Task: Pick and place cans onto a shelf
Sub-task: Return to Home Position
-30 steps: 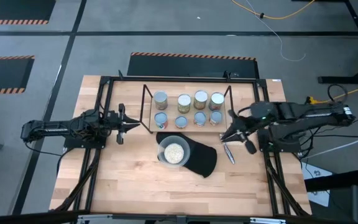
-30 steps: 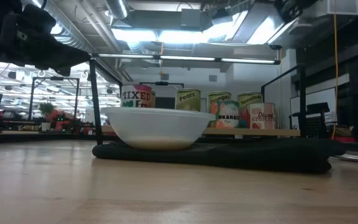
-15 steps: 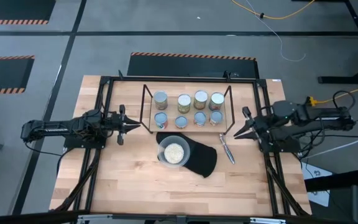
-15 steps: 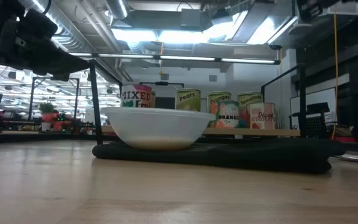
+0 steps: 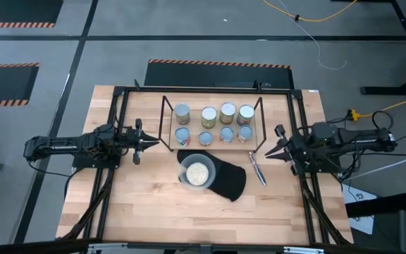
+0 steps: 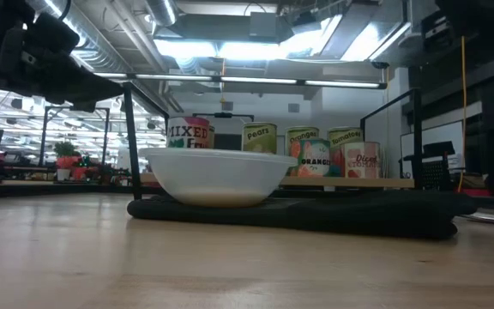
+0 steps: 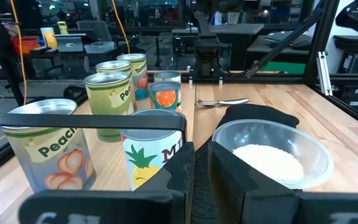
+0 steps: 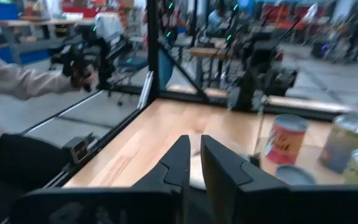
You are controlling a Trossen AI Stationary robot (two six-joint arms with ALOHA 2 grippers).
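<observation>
The wooden worktop carries a low black wire shelf toward its far edge. On the shelf stand eight cans, upright in two rows of four. Just in front of the shelf lies a black mat with a bowl of pale grains on it. A metal spoon lies on the bare wood beside the mat.

Eight cans stand on one shelf, four per row. One bowl of pale grains, one black mat, one spoon at the bowl's 3 o'clock, two robot arms.
</observation>
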